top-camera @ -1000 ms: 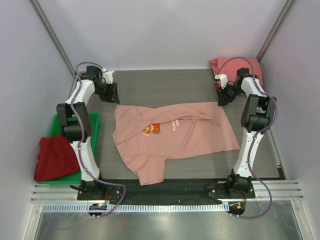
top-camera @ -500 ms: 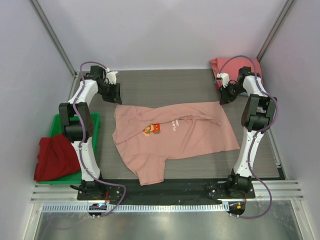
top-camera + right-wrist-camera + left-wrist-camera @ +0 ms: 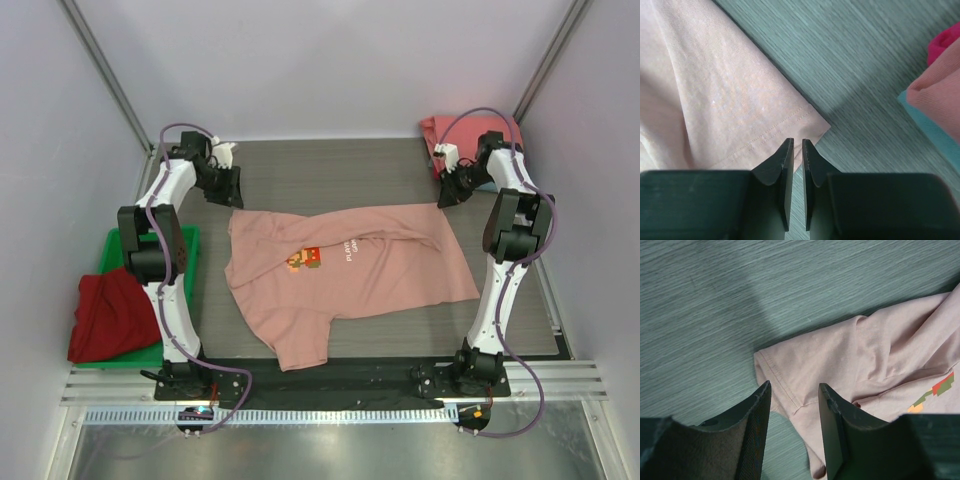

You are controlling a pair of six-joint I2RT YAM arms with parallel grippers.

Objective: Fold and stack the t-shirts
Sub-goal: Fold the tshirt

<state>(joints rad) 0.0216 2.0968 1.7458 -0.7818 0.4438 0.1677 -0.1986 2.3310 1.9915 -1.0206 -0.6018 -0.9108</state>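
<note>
The dusty-pink t-shirt (image 3: 350,275) lies spread face up on the table, its pixel print (image 3: 303,259) showing. My left gripper (image 3: 232,190) is open and empty just above the shirt's far left sleeve corner (image 3: 790,360); its jaws straddle the sleeve hem in the left wrist view (image 3: 794,390). My right gripper (image 3: 445,195) hangs over the far right hem corner (image 3: 805,122); its jaws (image 3: 797,142) are almost together with nothing between them. A folded coral-red shirt (image 3: 470,130) lies at the back right, with a blue-grey edge (image 3: 930,130) under it. A dark red shirt (image 3: 110,315) lies crumpled at the left.
A green plastic tray (image 3: 190,250) stands at the left edge under the dark red shirt. Grey walls close in the table on three sides. Bare table (image 3: 330,175) shows behind the pink shirt, between the two grippers.
Both grippers have stayed almost in place, over the shirt's far corners. The pink shirt has not moved.
</note>
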